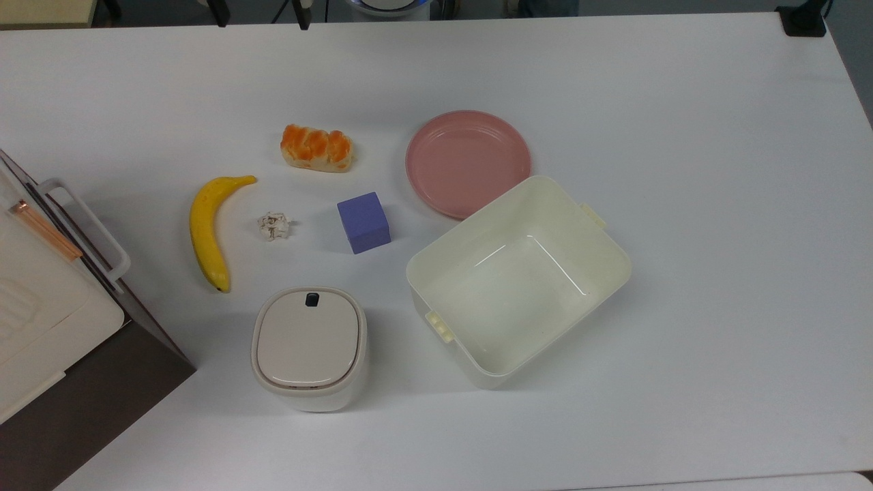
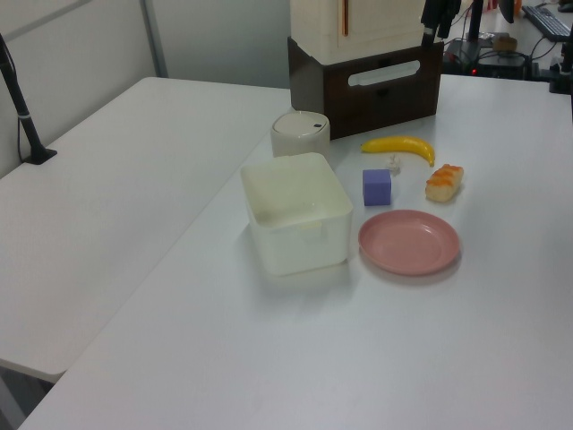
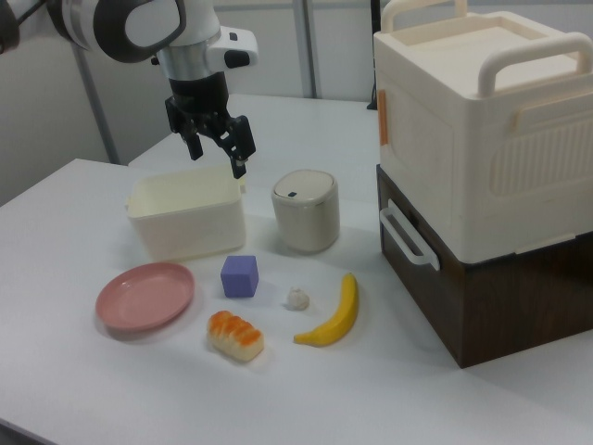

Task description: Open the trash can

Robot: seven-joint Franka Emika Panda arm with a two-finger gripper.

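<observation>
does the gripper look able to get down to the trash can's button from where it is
Probably yes: the open gripper hangs high by the table's edge, away from the trash can, and nothing covers the button on its closed lid.

From my station I see a small white smooth-plastic trash can [image 1: 309, 349] with a matt beige lid, a glossy cream plastic tub [image 1: 518, 279] catching highlights, a satin pink round plate [image 1: 468, 162], and a crumpled, rough white paper scrap [image 1: 274, 226].
</observation>
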